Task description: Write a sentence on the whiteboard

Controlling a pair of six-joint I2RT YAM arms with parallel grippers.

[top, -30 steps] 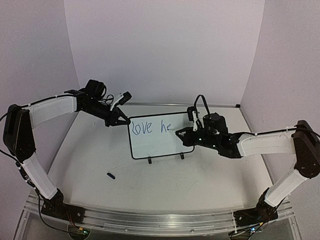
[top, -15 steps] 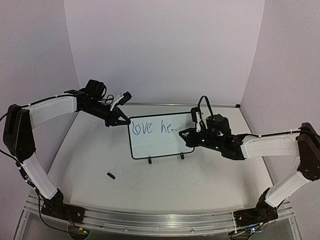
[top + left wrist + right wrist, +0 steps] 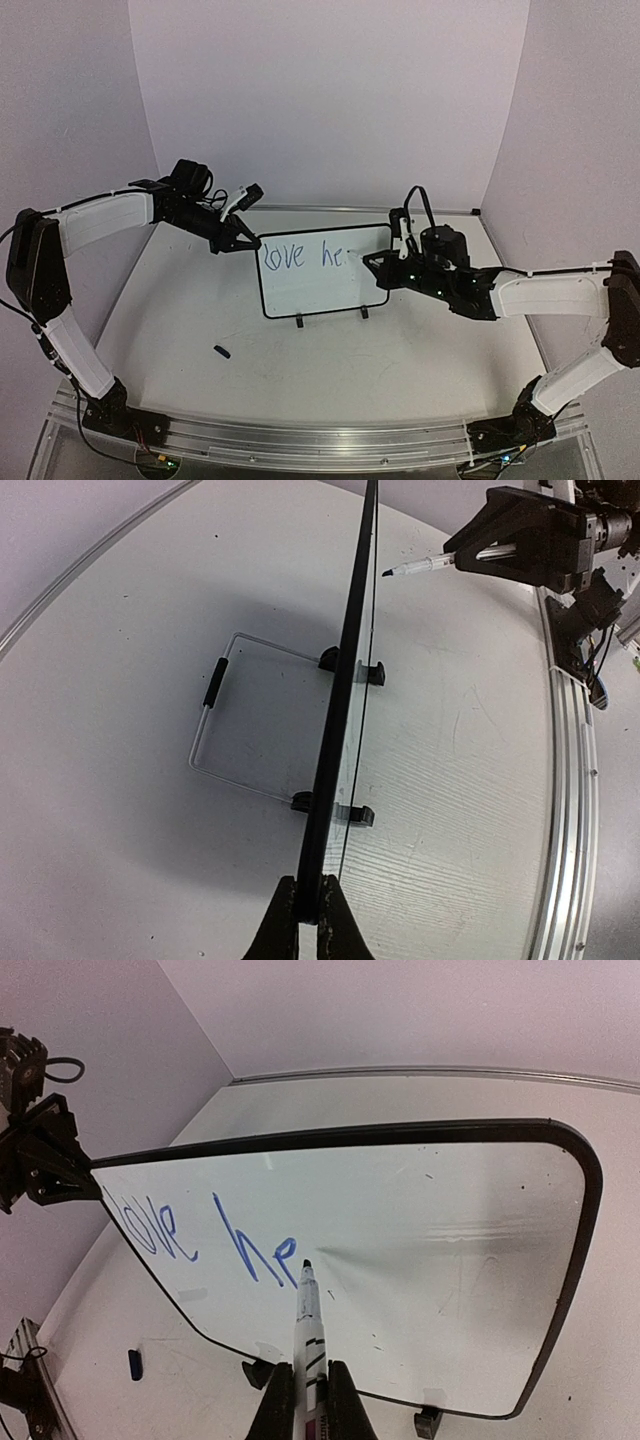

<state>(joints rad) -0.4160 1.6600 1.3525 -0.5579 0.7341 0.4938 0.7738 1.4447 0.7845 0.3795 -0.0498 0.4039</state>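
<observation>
The whiteboard (image 3: 320, 292) stands upright on two black feet at mid-table. Blue writing, "love he" (image 3: 300, 257), runs along its top; the rest of the sentence does not show. My left gripper (image 3: 244, 243) is shut on the board's left edge, and in the left wrist view its jaws (image 3: 308, 905) pinch the black frame (image 3: 345, 670). My right gripper (image 3: 308, 1388) is shut on a white marker (image 3: 308, 1320). The marker tip sits just right of the "e" (image 3: 285, 1252). In the left wrist view the marker (image 3: 420, 566) stops a small gap short of the board.
A dark marker cap (image 3: 222, 351) lies on the table in front of the board, left of centre. A wire stand (image 3: 215, 720) props the board from behind. A metal rail (image 3: 320, 440) runs along the near edge, and walls close in the back and sides.
My right gripper has shifted to the right with the marker, from beside the "e" to just past it. The left gripper and the board have stayed put.
</observation>
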